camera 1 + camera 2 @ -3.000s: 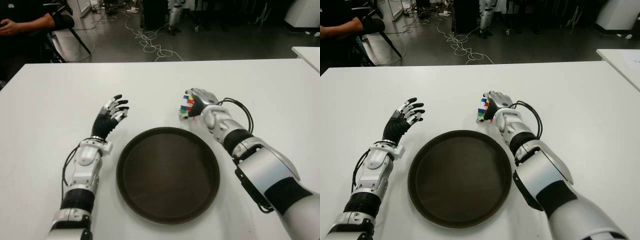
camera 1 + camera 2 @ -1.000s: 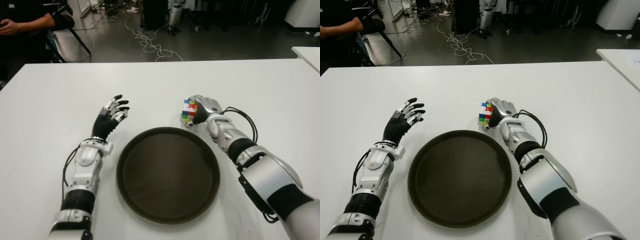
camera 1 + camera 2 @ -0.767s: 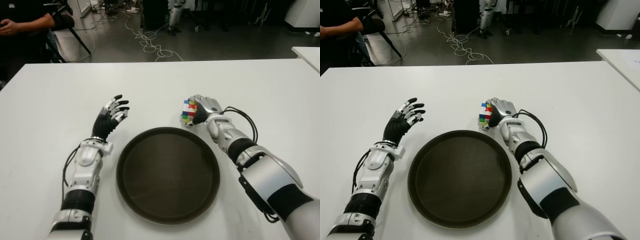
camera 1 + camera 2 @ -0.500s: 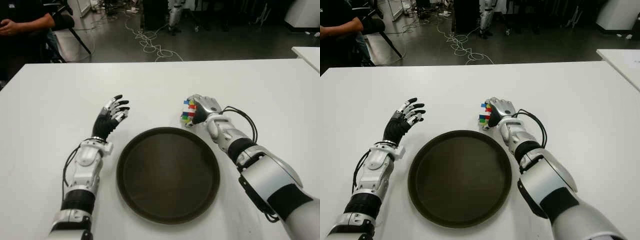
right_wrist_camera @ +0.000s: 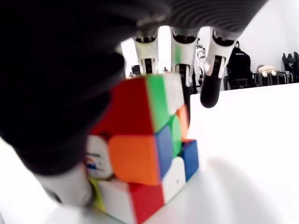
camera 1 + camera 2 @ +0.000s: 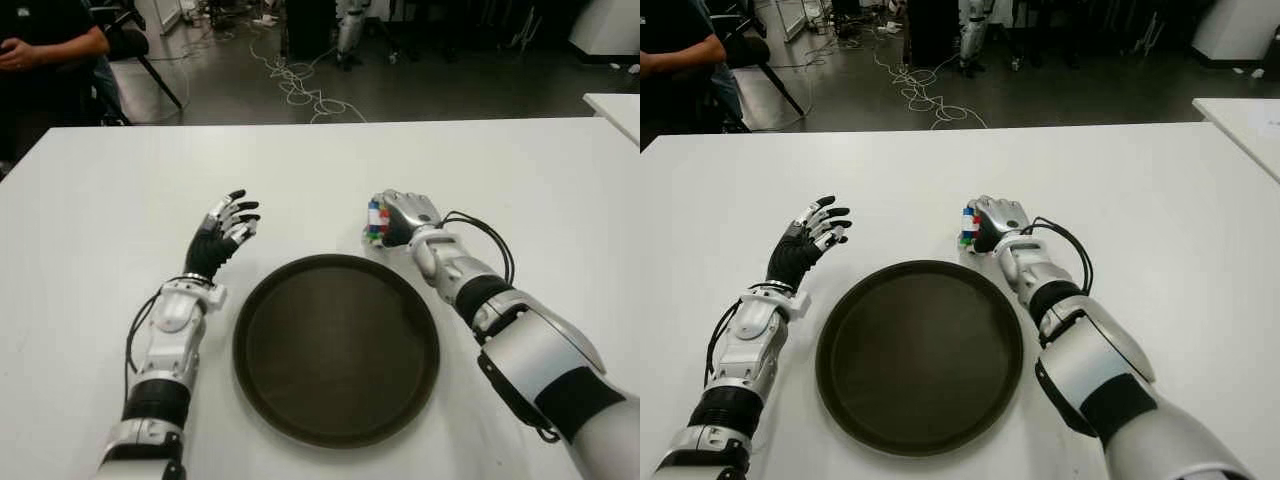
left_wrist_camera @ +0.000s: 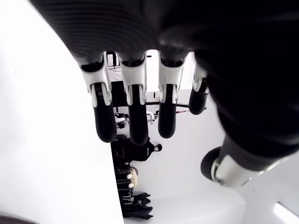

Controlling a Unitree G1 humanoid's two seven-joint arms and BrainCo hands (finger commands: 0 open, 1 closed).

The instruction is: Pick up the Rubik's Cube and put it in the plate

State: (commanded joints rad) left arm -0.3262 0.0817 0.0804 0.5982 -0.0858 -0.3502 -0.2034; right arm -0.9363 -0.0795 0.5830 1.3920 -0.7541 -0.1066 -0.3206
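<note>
One step is done, the grasp. The table (image 6: 90,200) bears the plate (image 6: 262,370), with nothing in it. The right hand (image 6: 405,215) clasps the cube (image 5: 145,149) just beyond the plate's rim, low at the table; carrying remains. The left hand (image 6: 222,238) shows left of the plate, fingers spread, holding nothing.

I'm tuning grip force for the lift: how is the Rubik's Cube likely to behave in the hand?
The Rubik's Cube looks rigid and flat-faced, so it shouldn't roll or flop. Its glossy stickers may slip against the right hand curled around it. Its layers look slightly twisted, so they might shift under uneven squeeze.
</note>
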